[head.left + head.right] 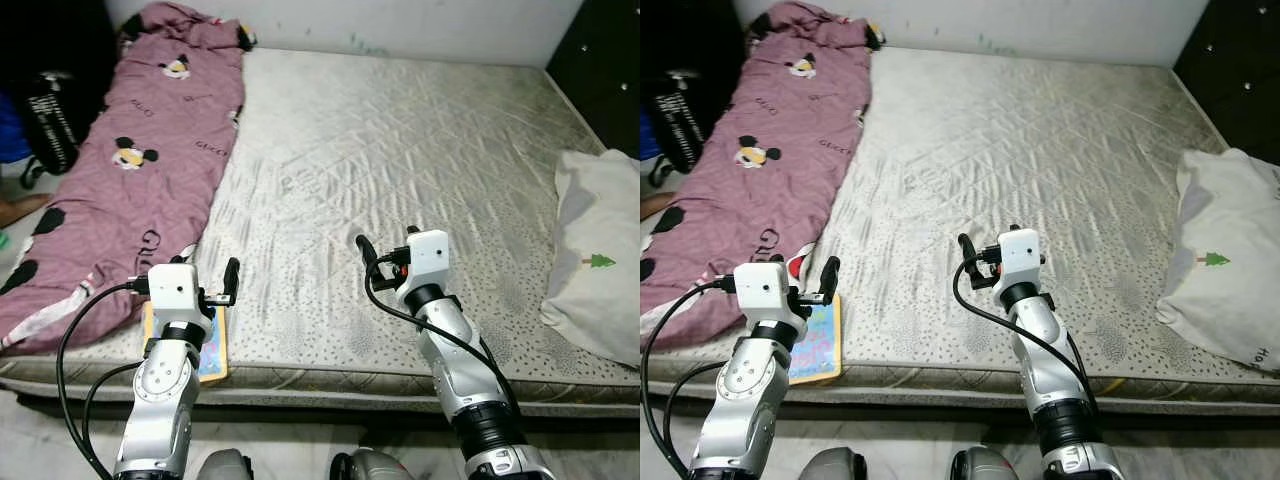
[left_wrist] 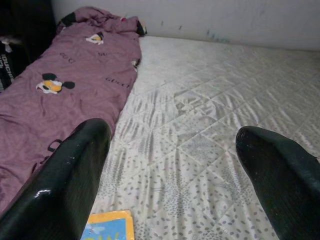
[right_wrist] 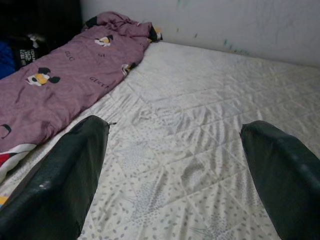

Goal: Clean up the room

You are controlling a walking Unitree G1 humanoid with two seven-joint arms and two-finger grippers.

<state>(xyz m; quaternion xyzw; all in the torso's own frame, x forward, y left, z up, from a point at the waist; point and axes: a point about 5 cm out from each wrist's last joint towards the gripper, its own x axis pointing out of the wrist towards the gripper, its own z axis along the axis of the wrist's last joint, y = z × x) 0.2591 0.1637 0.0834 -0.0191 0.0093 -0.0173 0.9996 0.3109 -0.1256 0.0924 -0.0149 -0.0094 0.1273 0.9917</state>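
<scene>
Both end effectors hover with fingers apart above the bed's (image 1: 400,150) near edge. A colourful book (image 1: 214,350) lies just beneath the left end effector (image 1: 222,290); it should lower squarely and pinch the book's edge. The right end effector (image 1: 385,255) holds nothing.

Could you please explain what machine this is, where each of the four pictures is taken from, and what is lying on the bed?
This is a humanoid robot standing at the side of a bed. Two pictures come from its head camera, looking down at its silver arms. The other two come from wrist cameras, looking out between each arm's black jaws. The left gripper and right gripper are both open and hold nothing. On the bare mattress lie a purple blanket printed with cartoon mice along the robot's left, a colourful book at the near edge, and a white pillow at the right.
</scene>
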